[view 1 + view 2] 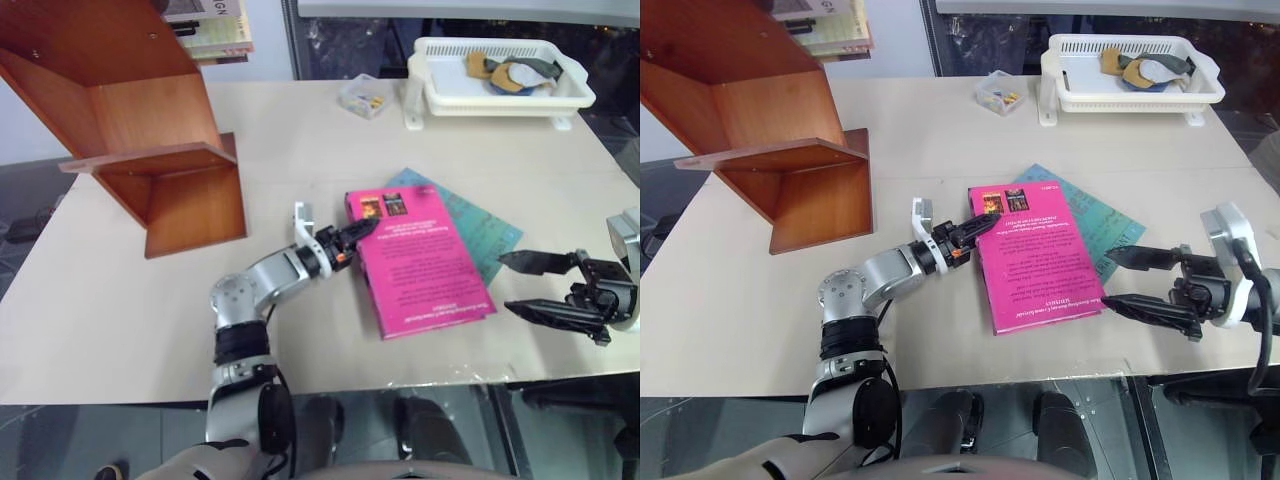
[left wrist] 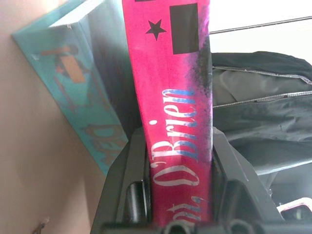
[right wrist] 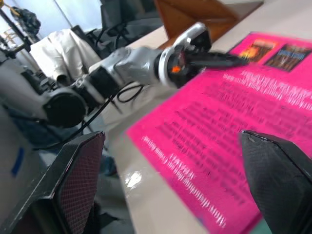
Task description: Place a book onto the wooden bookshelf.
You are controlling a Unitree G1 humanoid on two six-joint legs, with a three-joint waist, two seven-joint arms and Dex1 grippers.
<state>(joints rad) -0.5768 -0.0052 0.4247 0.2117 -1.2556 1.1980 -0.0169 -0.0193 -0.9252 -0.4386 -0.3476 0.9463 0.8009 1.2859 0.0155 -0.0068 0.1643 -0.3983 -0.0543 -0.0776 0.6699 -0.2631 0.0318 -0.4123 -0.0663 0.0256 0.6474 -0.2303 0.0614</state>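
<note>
the left claw is pinched shut on the spine edge of the book, which is held raised over a teal book, the right claw spread beside it, so lifting it higher and carrying it to the wooden bookshelf remain.

Left gripper reaches level, clamped on the book's spine edge. Right gripper hangs beside the book, fingers spread wide.

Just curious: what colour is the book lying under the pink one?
Teal-blue book, clearest in the left eye view, beneath the pink book.
</note>
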